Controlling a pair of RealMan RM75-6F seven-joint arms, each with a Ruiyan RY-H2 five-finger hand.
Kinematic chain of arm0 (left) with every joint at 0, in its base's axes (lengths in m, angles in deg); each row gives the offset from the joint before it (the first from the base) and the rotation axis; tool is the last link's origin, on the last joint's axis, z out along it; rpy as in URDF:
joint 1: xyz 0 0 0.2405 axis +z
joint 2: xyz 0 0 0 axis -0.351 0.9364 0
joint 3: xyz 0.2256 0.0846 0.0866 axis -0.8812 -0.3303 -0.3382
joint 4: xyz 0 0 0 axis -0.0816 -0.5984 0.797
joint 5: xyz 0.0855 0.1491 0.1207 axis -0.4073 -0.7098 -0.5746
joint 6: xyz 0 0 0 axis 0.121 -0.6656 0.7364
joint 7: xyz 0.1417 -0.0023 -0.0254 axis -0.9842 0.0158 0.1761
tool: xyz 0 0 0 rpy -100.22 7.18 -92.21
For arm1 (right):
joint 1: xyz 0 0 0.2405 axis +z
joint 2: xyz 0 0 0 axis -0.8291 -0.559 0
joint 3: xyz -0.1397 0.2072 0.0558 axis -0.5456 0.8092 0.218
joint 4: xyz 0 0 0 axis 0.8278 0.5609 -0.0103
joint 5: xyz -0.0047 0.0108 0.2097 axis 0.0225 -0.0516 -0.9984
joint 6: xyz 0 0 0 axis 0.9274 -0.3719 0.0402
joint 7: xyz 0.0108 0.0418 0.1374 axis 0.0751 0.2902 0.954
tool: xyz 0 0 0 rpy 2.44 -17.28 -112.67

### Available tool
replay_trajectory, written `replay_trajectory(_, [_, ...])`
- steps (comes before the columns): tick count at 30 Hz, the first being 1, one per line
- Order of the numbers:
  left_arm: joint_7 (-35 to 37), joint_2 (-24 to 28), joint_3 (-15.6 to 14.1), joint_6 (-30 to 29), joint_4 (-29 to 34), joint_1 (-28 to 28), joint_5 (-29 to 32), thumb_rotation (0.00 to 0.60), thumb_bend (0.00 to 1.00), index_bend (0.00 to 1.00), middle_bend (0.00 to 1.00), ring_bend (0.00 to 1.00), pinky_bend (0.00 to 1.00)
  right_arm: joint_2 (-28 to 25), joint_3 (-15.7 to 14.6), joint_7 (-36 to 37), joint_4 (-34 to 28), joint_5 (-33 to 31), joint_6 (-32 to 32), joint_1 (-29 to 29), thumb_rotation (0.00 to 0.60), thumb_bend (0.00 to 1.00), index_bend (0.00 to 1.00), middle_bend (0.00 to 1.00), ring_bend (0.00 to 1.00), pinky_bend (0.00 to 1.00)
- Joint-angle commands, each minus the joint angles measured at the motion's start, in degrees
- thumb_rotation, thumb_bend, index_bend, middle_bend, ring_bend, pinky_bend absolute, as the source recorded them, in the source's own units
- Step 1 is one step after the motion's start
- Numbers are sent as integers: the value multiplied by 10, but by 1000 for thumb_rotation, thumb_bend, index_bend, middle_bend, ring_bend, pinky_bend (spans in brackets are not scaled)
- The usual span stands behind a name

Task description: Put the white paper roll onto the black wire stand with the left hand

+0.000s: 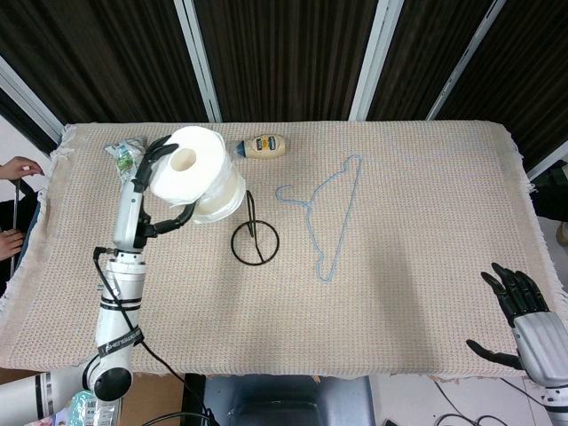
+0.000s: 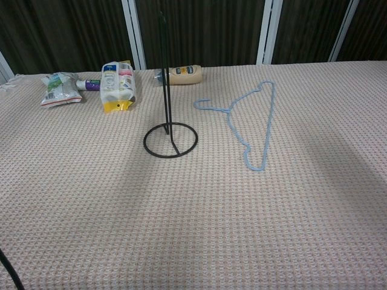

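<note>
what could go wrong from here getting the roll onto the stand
The left hand holds the paper roll in the air, left of the stand, and the roll looks tilted, so its hole may miss the thin upright rod. A miss could knock the light wire stand over. Loose wrap around the roll might also snag on the rod's tip.

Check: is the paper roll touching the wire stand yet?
Not yet. Head view shows the paper roll in the left hand, beside the wire stand; chest view lacks the roll.

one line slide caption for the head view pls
Left robot hand holds the white paper roll in the air, left of the black wire stand.
</note>
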Motion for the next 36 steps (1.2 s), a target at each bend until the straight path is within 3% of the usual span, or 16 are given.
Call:
replay_trajectory(1, [-36,-28,27,29,-9,-45,58,600,772,500,632,694,828,-4,2,9,1,-5,-3,2,600,200,0,0,0,0])
replay_trajectory(19, [-96,-89,10,14,-58,-101,79,600,772,497,631,694,828,-20,3,56,9,-6,9,-2,600,201,0,0,0,0])
replay_trajectory(36, [-113,-101,-10,29,-77,-105,95,600,758,459,590,657,796,-24,2,70,14,0,20,-7,600,200,0,0,0,0])
